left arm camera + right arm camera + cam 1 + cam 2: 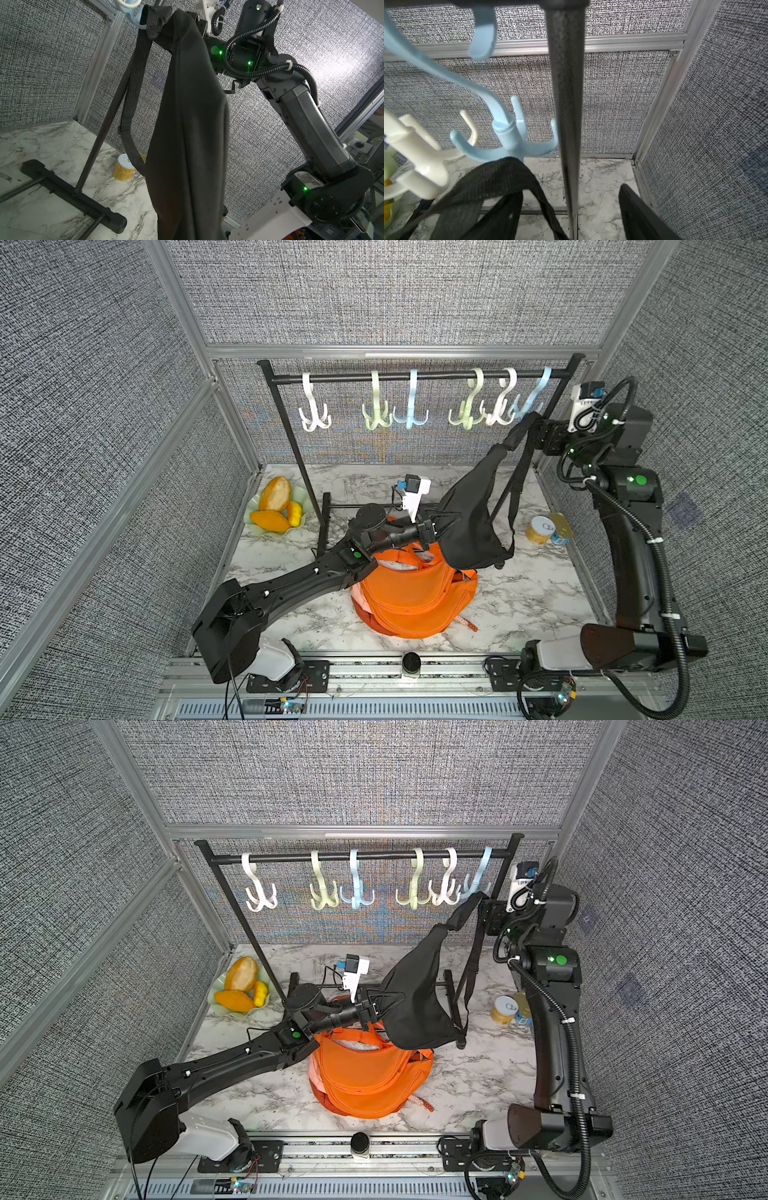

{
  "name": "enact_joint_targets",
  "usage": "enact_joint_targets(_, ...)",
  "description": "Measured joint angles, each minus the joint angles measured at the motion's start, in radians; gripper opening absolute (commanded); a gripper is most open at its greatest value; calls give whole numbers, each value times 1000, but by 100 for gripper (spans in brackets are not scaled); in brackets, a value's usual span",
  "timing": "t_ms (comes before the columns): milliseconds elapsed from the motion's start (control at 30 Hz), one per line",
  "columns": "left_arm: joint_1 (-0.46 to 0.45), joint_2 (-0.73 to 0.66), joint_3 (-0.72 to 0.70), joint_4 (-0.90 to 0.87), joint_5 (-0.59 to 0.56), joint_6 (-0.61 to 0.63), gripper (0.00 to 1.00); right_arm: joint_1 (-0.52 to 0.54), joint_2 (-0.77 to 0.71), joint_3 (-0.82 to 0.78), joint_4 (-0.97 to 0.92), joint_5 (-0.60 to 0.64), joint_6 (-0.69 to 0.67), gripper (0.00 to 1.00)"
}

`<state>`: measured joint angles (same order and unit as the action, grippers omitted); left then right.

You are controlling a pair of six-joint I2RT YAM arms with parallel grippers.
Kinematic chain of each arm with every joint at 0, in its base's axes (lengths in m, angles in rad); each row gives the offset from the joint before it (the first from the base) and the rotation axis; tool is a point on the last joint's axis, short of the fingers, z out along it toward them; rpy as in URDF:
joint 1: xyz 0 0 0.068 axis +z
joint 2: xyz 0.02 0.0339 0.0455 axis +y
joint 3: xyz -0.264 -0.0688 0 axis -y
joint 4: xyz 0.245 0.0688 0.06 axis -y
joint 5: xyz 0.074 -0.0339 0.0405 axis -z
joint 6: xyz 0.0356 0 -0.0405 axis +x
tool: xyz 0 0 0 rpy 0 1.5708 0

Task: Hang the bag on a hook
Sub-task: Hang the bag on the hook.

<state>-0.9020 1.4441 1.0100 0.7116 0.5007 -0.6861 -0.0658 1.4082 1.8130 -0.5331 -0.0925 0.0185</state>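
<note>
Grey fabric walls, marble table [540,597]. Black rack [415,376] at the back. Black bag [469,522] hangs in the air right of centre. The top of its strap [517,472] is looped over a prong of the rightmost blue hook [508,135]. Left gripper [434,529] is pinched tight on the bag's side edge. Right gripper [540,435] is just beside the strap top with fingers [643,218] spread wide, the visible one clear of the strap, holding nothing. Orange bag [407,597] lies on the table under the left arm. Two cans [540,531] near the right edge, one with a yellow label, writing too small to read. Fruit plate [253,526] back left.
</note>
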Motion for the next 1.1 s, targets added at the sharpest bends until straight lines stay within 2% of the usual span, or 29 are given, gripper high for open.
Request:
enact_joint_targets(167,11,9,5,12,0,-26,0,0,-21,-24,2,43,7,84)
enact_joint_targets(500,53,31,32,42,20,-100,0,-1,-36,-74,40,112,22,84)
enact_joint_targets(833,68,91,69,41,48,-163,0,-1,35,6,51,98,27,83)
enact_joint_targets(1100,69,65,99,7,46,-151,0,-2,45,33,53,84,24,82)
